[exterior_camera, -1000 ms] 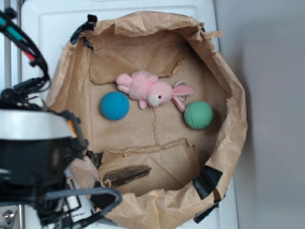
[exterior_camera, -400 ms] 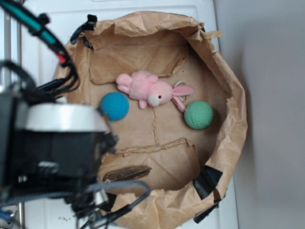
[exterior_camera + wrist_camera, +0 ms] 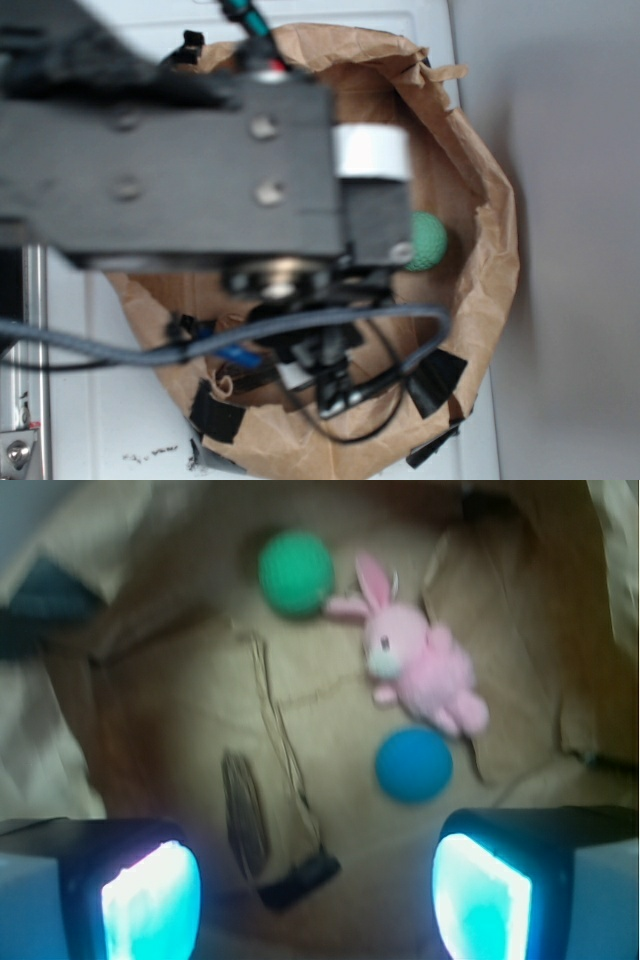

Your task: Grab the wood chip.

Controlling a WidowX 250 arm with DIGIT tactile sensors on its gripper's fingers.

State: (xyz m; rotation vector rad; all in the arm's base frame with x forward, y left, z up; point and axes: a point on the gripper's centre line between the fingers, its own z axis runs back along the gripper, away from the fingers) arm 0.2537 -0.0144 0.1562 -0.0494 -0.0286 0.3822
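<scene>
Presently the arm [image 3: 170, 175] stands over the paper-lined bin [image 3: 480, 290], blocking most of it in the exterior view. The step in hand appears to be the approach: nothing is held. The gripper [image 3: 315, 895] is spread wide, its two glowing fingers at the lower corners of the wrist view with clear floor between them.

The wood chip [image 3: 243, 815] lies flat on the brown paper floor, lengthwise toward the camera, left of centre between the fingers and nearer the left one. It reads as a dark, streaky, narrow sliver; the picture is blurred, so its tip is not clear. A torn paper ridge [image 3: 275, 730] runs just beside it on its right, ending at a black tape patch [image 3: 300, 878].

Well apart from the chip are a blue ball [image 3: 413, 765], a pink plush rabbit [image 3: 415, 660] and a green ball [image 3: 296, 572], both balls dimpled and matt.

Judgement: the next move calls for shifting left to centre on the chip, descending to the floor, then closing across its narrow width. Being thin and flat, it may slip under the fingers.
</scene>
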